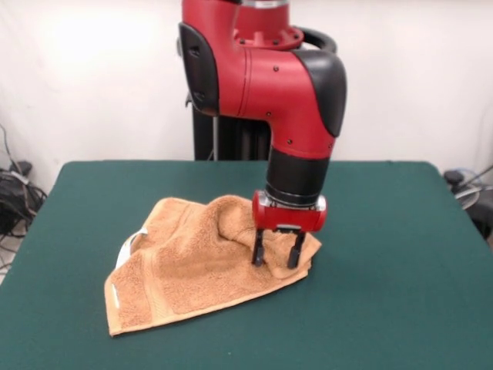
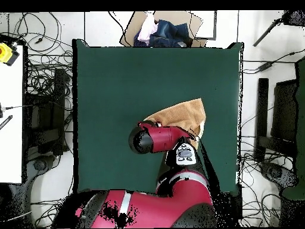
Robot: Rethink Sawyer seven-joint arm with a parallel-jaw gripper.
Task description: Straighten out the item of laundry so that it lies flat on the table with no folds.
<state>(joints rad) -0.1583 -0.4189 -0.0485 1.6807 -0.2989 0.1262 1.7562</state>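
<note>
Green felt covers the table (image 1: 385, 254). On it the hand towel (image 1: 192, 262) lies crumpled, long axis diagonal. The claw (image 1: 276, 257), fingers apart, stands on its right-hand corner in the front view; the bulk extends left.

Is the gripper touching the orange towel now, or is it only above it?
Touching. In the front view both fingertips of the open gripper press into the towel near its right edge, no gap visible. The overhead view hides this under the arm.
</note>
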